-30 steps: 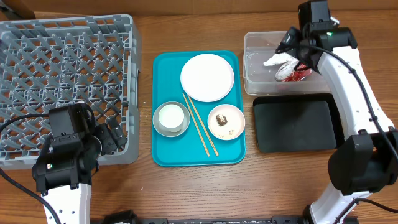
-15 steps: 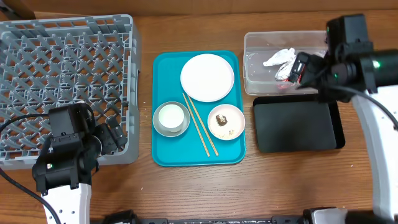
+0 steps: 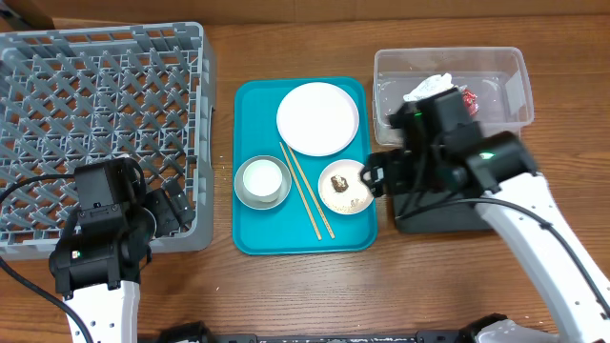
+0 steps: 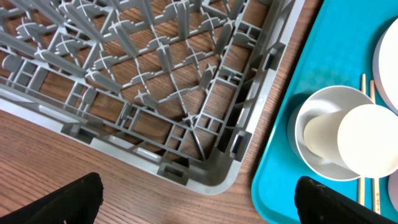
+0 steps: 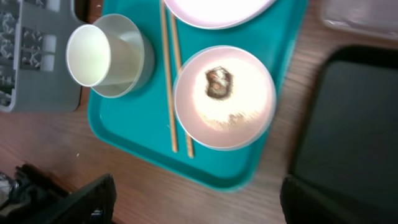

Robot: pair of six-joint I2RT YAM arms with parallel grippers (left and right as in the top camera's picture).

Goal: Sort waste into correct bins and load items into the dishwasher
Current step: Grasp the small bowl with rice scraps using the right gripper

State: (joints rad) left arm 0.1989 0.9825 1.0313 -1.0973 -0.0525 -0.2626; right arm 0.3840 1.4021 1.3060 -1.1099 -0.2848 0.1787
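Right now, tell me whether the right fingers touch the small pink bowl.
Apart. The right wrist view shows both fingers at the lower corners, with teal tray and table between them and the bowl.

Cup (image 5: pixel 89 55) in bowl (image 5: pixel 138 59) (on tray (image 5: pixel 118 134))

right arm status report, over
Right pincer open, above bowl holding brown lump. Left pincer open, empty, by rack corner. Wrapper, tissue in tub. Nothing between pincer and bowl.

No readable text, label, brand, number or sign shows in any of the views.
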